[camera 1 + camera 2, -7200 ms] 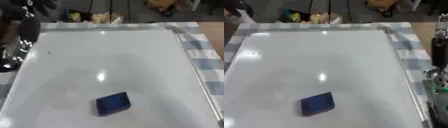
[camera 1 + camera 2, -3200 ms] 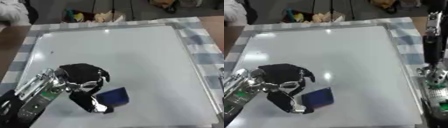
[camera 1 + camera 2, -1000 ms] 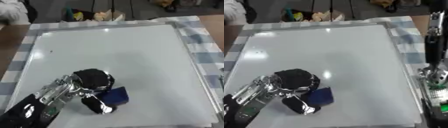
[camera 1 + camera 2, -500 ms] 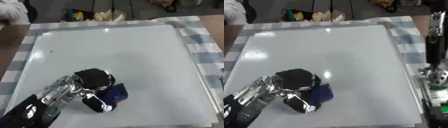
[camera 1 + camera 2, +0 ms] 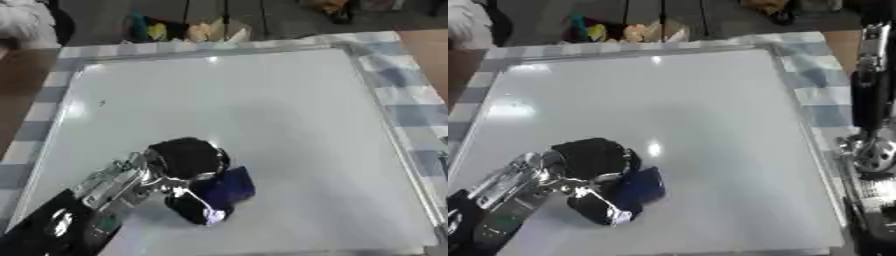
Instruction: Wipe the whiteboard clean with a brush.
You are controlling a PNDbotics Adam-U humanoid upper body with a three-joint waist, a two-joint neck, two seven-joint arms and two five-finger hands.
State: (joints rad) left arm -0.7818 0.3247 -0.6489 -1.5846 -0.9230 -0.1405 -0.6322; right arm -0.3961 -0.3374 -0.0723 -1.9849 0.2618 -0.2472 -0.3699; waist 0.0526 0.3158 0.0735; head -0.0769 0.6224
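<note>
Your left hand is curled round the blue brush, fingers above it and thumb below, on the near left part of the whiteboard. The brush sticks out to the hand's right, tilted up. Your right arm hangs off the board's right edge; its fingers can't be made out

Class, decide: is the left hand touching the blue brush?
Touching. In the left eye view, the left hand has its fingers curled around the brush, with no gap.
</note>
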